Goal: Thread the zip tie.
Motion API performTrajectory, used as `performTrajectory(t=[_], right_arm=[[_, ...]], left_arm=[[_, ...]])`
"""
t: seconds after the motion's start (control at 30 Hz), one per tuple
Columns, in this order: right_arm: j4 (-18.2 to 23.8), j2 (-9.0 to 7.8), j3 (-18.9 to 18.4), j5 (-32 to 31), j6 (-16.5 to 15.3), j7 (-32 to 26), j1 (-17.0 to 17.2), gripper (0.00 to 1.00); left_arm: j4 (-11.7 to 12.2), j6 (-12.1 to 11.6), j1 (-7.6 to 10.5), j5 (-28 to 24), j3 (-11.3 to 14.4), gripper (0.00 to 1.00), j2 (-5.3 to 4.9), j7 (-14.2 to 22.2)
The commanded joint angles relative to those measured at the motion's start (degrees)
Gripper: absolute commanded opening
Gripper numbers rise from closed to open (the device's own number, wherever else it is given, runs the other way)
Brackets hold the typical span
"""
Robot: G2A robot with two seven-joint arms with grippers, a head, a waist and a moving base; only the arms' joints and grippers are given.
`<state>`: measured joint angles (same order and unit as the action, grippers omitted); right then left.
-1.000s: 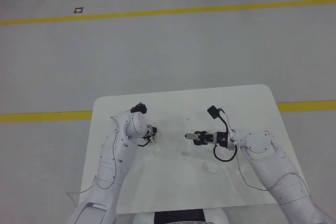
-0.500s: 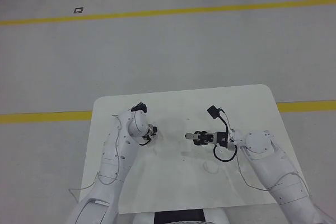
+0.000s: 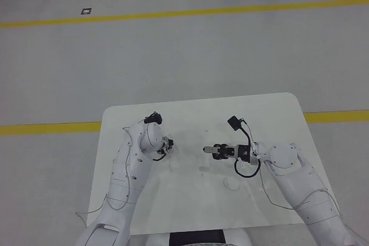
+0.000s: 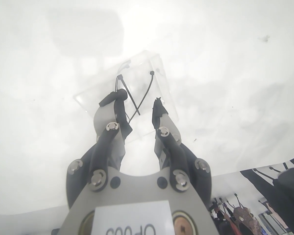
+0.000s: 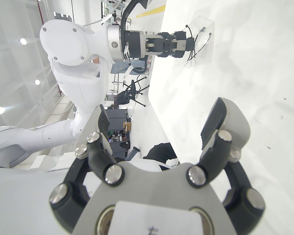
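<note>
The left gripper [image 4: 138, 100] has its fingers spread, with the tips reaching into a clear plastic box [image 4: 159, 61] on the left half of the tabletop [image 3: 264, 111]. They sit either side of the crossed black zip ties [image 4: 148, 88] lying in the box. The right gripper [image 5: 161, 110] hangs wide open and empty near the tabletop's middle.

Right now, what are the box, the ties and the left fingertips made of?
Box: clear hard plastic, probably acrylic; the ties show through its glossy walls. Ties: thin black strips with small heads, likely nylon. Fingertips: grey metal wrapped in wrinkled matte black, perhaps tape or rubber.
</note>
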<state>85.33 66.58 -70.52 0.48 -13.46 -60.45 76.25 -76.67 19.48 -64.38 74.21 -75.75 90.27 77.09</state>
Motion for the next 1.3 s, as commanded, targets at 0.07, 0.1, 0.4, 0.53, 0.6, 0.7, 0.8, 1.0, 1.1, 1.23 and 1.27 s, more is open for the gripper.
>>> performTrajectory(t=[0.07, 0.1, 0.4, 0.53, 0.6, 0.7, 0.8, 1.0, 1.1, 1.23, 1.27], right_arm=[[0.0, 0.0, 0.0, 0.0, 0.0, 0.0, 0.0, 1.0], [0.0, 0.0, 0.0, 0.0, 0.0, 0.0, 0.0, 1.0], [0.0, 0.0, 0.0, 0.0, 0.0, 0.0, 0.0, 1.0], [0.0, 0.0, 0.0, 0.0, 0.0, 0.0, 0.0, 1.0], [0.0, 0.0, 0.0, 0.0, 0.0, 0.0, 0.0, 1.0], [0.0, 0.0, 0.0, 0.0, 0.0, 0.0, 0.0, 1.0], [0.0, 0.0, 0.0, 0.0, 0.0, 0.0, 0.0, 1.0], [0.0, 0.0, 0.0, 0.0, 0.0, 0.0, 0.0, 1.0], [0.0, 0.0, 0.0, 0.0, 0.0, 0.0, 0.0, 1.0], [0.0, 0.0, 0.0, 0.0, 0.0, 0.0, 0.0, 1.0], [0.0, 0.0, 0.0, 0.0, 0.0, 0.0, 0.0, 1.0]], left_arm=[[0.4, 0.0, -0.02, 0.7, -0.2, 0.25, 0.08, 0.2], [1.0, 0.0, 0.22, 0.8, -0.2, 0.25, 0.14, 0.1], [5.7, 0.0, 2.66, 0.4, -0.2, 0.24, 0.7, -1.1], [7.5, 0.0, 3.52, 0.3, -0.3, 0.22, 0.9, -1.7], [8.1, 0.0, 3.81, 0.3, -0.2, 0.22, 1.0, -1.9], [9.1, 0.0, 4.32, 0.2, -0.3, 0.22, 1.14, -2.1], [9.8, 0.0, 4.65, 0.1, -0.3, 0.15, 1.27, -2.3], [10.1, 0.0, 4.6, 0.5, -0.5, 0.0, 1.49, -2.6], [9.5, 0.0, 4.29, 1.0, -0.8, 0.0, 1.55, -2.5], [5.9, 0.0, 2.68, 1.2, -1.5, 0.0, 1.49, -2.5], [4.5, 0.0, 2.01, 1.4, -1.7, 0.0, 1.43, -2.4]])
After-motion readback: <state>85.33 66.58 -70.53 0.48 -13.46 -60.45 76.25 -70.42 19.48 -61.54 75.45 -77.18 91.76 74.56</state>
